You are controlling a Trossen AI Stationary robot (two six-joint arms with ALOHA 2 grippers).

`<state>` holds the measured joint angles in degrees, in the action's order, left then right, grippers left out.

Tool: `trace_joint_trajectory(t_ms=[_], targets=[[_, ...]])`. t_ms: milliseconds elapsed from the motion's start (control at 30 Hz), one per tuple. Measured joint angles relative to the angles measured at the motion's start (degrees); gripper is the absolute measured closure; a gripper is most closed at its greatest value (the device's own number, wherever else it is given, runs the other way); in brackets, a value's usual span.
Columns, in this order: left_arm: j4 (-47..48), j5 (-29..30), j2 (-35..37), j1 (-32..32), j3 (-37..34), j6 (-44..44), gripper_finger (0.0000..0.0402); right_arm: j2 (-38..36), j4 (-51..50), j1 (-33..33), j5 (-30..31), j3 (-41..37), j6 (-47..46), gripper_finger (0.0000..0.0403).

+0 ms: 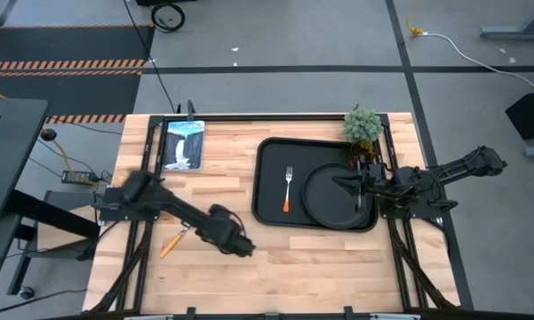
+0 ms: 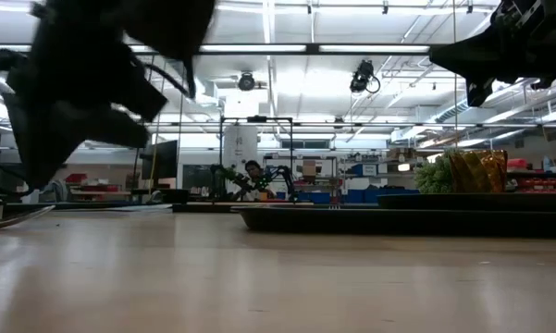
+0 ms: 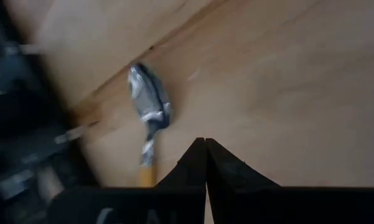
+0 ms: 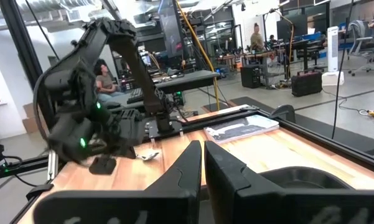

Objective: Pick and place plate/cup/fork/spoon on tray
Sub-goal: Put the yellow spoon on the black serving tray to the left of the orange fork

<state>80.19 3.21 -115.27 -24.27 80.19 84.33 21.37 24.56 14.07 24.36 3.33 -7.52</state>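
Note:
The black tray (image 1: 268,151) lies at the table's right. On it lie the round black plate (image 1: 324,197) and, to the plate's left, the orange-handled fork (image 1: 288,188). The spoon (image 1: 174,239) lies flat on the wood at the near left; its silver bowl shows in the left wrist view (image 3: 148,99). My left gripper (image 1: 245,250) is shut and empty, to the right of the spoon and above the table. My right gripper (image 1: 341,184) is shut and empty above the plate. I cannot make out the cup for certain.
A small potted plant (image 1: 362,126) stands at the tray's far right corner. A picture card (image 1: 184,145) lies at the table's far left. Bare wood lies between the spoon and the tray. People sit at desks in the room beyond.

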Motion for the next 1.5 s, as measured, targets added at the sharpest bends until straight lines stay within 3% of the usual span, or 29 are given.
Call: trace_joint_trajectory(t_ms=[267,467,667,933,1067,1233,1500], targets=[[-12.8,2.1,16.8,-5.2,-17.7,9.8,0.04,0.0,0.2,0.0,0.0,0.0,0.0,0.0376],[-15.0,0.0,22.0,-8.8,-26.1,11.2,0.0386,0.0,0.2,0.0,0.0,0.0,0.0,0.0376],[-15.1,-0.3,22.3,-9.1,-27.8,14.8,0.0327,0.0,0.2,0.0,0.0,0.0,0.0,0.0376],[-23.3,-2.3,22.3,-9.7,-31.6,14.2,0.0208,0.0,0.2,0.0,0.0,0.0,0.0,0.0376],[-23.3,-2.7,22.3,-10.3,-33.1,14.0,0.0183,0.0,0.2,0.0,0.0,0.0,0.0,0.0376],[-25.0,-3.1,22.4,-11.3,-34.0,12.5,0.0194,0.0,0.2,0.0,0.0,0.0,0.0,0.0376],[-26.7,-3.3,22.7,-12.3,-34.7,9.3,0.0265,0.0,0.2,0.0,0.0,0.0,0.0,0.0376]])
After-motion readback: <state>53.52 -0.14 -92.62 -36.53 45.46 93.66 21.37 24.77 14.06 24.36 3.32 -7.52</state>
